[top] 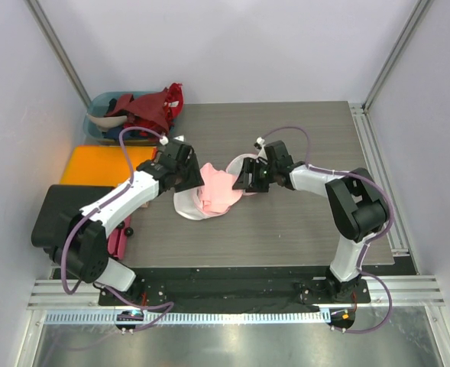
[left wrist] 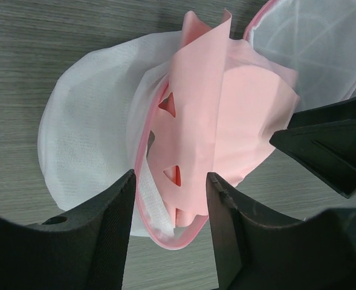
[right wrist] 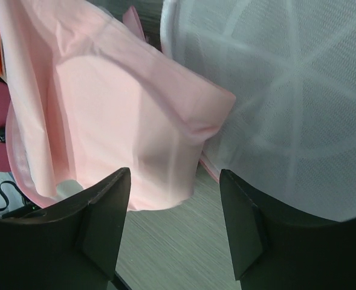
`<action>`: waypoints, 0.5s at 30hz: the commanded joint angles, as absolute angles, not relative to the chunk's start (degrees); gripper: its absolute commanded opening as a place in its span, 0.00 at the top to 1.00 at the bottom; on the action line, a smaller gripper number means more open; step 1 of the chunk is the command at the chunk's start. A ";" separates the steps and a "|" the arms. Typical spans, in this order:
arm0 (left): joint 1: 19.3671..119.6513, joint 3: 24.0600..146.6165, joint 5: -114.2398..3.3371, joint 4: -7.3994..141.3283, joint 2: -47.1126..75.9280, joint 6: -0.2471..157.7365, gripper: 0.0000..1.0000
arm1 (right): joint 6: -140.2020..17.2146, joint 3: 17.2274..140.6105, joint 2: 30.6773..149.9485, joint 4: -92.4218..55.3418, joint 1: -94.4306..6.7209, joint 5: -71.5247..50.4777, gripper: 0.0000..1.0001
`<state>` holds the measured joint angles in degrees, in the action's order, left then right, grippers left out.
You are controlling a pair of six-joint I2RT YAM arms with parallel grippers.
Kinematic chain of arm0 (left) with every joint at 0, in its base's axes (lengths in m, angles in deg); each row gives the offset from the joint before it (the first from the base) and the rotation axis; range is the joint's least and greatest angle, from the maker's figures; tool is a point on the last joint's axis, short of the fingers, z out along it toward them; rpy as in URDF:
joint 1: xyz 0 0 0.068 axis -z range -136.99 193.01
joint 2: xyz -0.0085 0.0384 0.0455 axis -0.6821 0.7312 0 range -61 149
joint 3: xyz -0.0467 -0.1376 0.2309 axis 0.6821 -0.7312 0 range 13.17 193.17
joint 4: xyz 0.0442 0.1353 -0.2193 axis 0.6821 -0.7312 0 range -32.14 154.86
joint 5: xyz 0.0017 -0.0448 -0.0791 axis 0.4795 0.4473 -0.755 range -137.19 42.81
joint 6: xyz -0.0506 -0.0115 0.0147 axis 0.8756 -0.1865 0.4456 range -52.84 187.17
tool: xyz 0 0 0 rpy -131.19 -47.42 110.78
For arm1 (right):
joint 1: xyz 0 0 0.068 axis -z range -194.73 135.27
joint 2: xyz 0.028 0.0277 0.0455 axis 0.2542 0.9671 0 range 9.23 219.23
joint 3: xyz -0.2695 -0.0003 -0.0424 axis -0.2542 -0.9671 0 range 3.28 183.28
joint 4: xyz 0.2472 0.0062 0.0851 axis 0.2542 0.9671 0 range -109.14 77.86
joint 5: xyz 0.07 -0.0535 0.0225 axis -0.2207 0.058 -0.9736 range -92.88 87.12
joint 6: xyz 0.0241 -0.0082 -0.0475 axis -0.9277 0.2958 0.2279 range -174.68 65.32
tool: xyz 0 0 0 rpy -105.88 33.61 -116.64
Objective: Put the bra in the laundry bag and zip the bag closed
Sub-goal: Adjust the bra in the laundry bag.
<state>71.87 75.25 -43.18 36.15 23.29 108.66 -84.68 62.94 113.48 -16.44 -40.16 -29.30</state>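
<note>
The white mesh laundry bag [top: 185, 205] with pink zip trim lies open at the table's middle. The pink bra [top: 218, 187] lies across it, partly inside. In the left wrist view the bra [left wrist: 220, 121] spills over the bag's lower half [left wrist: 87, 127], and the bag's other half [left wrist: 323, 42] stands open behind. My left gripper [left wrist: 170, 199] is open, its jaws either side of the bag's pink edge [left wrist: 165, 240]. My right gripper [right wrist: 174, 187] is open just above the table, facing the bra [right wrist: 123, 115] and the mesh lid [right wrist: 292, 103]. Both grippers hold nothing.
A teal bin [top: 102, 115] with red and dark clothes stands at the back left corner. An orange pad [top: 95, 164] and a black block [top: 60, 206] lie on the table's left side. Grey wood-grain table [top: 301, 229] shows around the bag.
</note>
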 commanded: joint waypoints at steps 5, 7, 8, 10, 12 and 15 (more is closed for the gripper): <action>71.40 76.98 -43.50 38.23 26.89 107.42 0.50 | -87.37 62.26 115.58 -27.65 -40.22 -33.64 0.42; 71.40 77.07 -43.32 38.23 27.42 107.42 0.50 | -87.99 62.43 116.10 -28.80 -40.39 -34.60 0.43; 71.40 77.15 -43.24 37.97 27.59 107.42 0.50 | -88.08 62.61 116.46 -28.80 -40.39 -34.52 0.43; 71.40 77.33 -43.24 37.97 27.95 107.33 0.51 | -88.34 62.70 117.16 -29.24 -40.48 -34.61 0.44; 71.31 77.33 -43.32 37.97 28.56 107.42 0.53 | -88.86 62.52 117.77 -30.38 -40.57 -34.61 0.45; 71.31 77.33 -43.32 37.97 29.35 107.51 0.59 | -89.31 62.08 118.21 -32.31 -40.48 -34.87 0.52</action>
